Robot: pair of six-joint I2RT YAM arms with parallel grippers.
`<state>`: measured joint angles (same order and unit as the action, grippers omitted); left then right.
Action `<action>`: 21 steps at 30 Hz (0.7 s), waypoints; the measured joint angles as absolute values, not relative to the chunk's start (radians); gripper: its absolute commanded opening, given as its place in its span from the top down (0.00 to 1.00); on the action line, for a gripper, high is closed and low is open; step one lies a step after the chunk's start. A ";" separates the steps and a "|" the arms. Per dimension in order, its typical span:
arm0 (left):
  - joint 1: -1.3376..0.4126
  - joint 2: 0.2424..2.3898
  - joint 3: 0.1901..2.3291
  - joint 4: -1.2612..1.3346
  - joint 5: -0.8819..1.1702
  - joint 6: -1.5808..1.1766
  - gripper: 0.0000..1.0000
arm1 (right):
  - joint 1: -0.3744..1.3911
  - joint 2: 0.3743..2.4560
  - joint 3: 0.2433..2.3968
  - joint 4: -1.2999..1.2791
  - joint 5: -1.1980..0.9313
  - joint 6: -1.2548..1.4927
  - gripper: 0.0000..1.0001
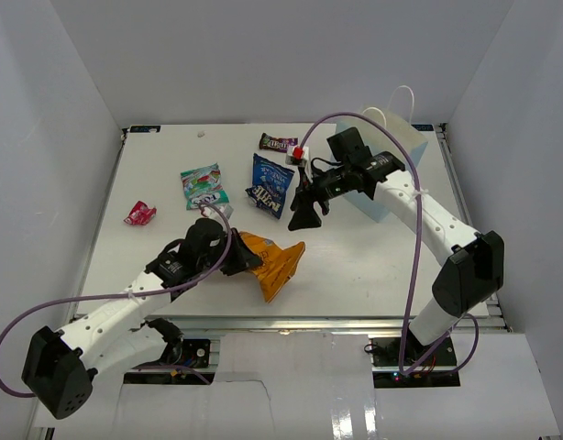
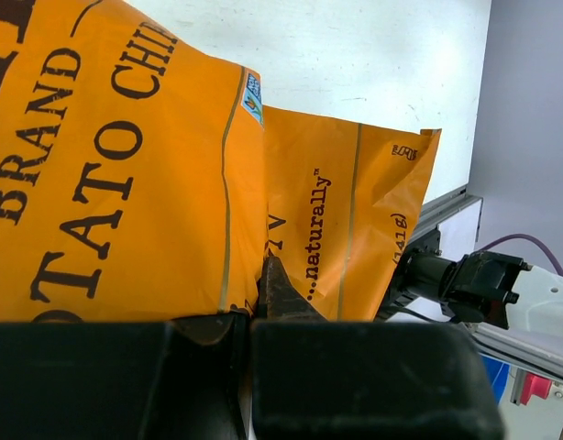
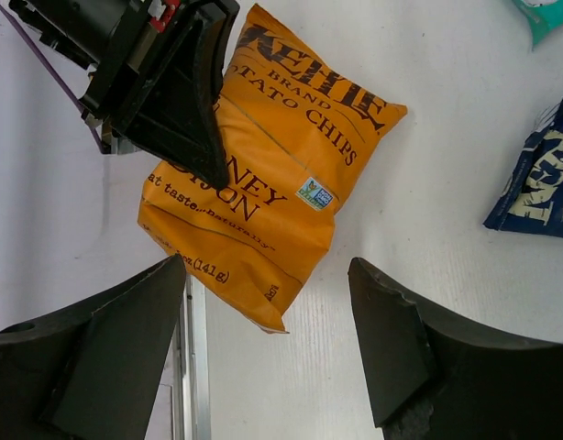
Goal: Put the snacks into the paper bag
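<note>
1. Left jaws are clamped on the orange chip bag [image 1: 277, 266], which is near the table's [image 1: 373, 266] front edge.
2. Right jaws stand apart, empty, above the table beside the dark blue bag [image 1: 270, 183].
3. The paper bag [image 1: 405, 147] stands upright at the far right of the table.

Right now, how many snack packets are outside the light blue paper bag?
5: glossy orange chip bag, front centre, in the left gripper; dark blue bag mid-table; teal-white bag left of it, maybe hiding another; dark purple candy pack behind; red-pink wrapper far left.
</note>
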<state>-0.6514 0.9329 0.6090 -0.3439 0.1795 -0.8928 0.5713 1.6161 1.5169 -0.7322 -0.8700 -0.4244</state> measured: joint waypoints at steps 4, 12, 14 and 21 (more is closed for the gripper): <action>-0.679 0.939 0.609 -0.326 0.154 -0.902 1.00 | 0.552 1.638 1.611 -0.743 -0.860 -0.416 0.22; -0.762 0.983 0.620 -0.260 0.137 -0.886 1.00 | 0.463 1.667 1.703 -0.706 -0.855 -0.305 0.05; -0.777 0.995 0.624 -0.248 0.136 -0.877 1.00 | 0.466 1.670 1.681 -0.687 -0.847 -0.263 0.03; -0.830 0.998 0.624 -0.223 0.112 -0.833 1.00 | 0.483 1.669 1.472 -0.606 -0.815 -0.096 0.02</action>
